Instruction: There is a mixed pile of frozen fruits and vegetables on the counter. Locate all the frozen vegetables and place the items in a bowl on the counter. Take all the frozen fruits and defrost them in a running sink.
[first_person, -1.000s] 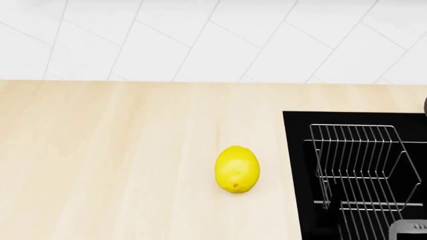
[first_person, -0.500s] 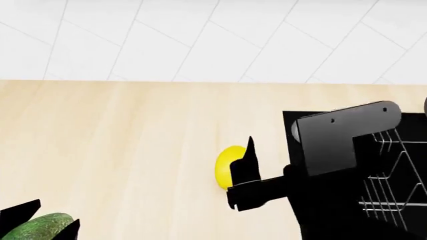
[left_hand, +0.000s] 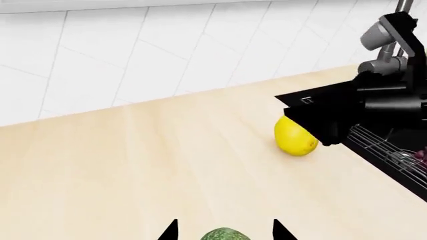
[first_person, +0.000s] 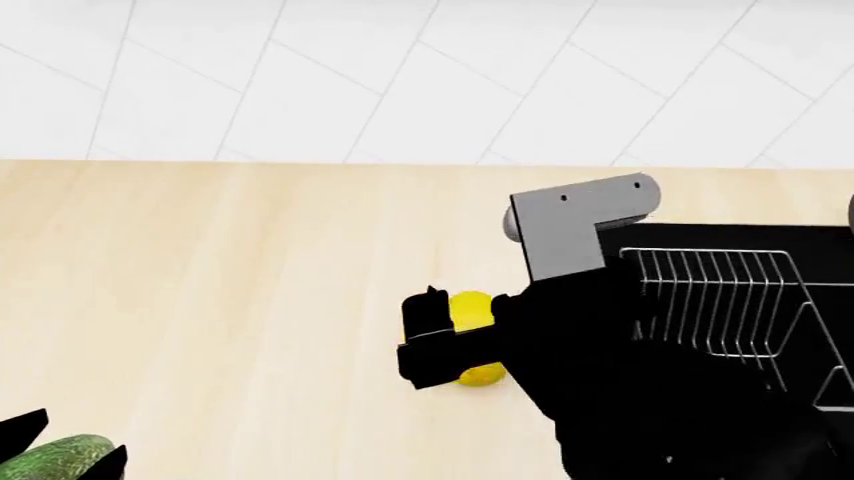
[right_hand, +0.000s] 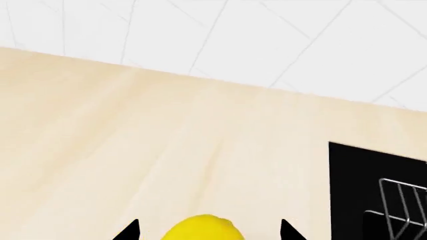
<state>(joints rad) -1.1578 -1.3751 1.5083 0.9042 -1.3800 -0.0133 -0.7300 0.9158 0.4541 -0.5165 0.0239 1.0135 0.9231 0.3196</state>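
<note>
A: Lemon (first_person: 470, 340)?
B: On the counter (first_person: 227, 300), just left of the sink (first_person: 601, 235), lying on the wood. Right gripper (first_person: 447, 335) is down on it. In the head view one black finger (first_person: 427, 345) covers its left side, the rest of the gripper covers its right, and yellow shows between and below.
A: Clamped?
B: Can't tell. Right wrist view shows the lemon (right_hand: 202, 228) between two finger tips (right_hand: 128, 231), gaps both sides, so the jaws are spread around it, but contact is off the edge of the picture. Probably not squeezing yet, view is poor.
A: Left side?
B: Left gripper (first_person: 60, 455) at the bottom left corner of the head view, well apart from the lemon. Green bumpy vegetable (first_person: 54, 458) sits between its black tips. Left wrist view has the same vegetable (left_hand: 223, 234) between the two tips (left_hand: 171, 232). Looks held, but whether the tips touch it isn't visible.
A: Sink?
B: Black basin at right, wire rack (first_person: 721, 300) inside. Left wrist view shows the faucet (left_hand: 387, 37) behind the right arm, and something purple-red (left_hand: 420, 156) in the sink at the picture's edge, too small to name.
A: Behind?
B: White tiled wall (first_person: 400, 80).
</note>
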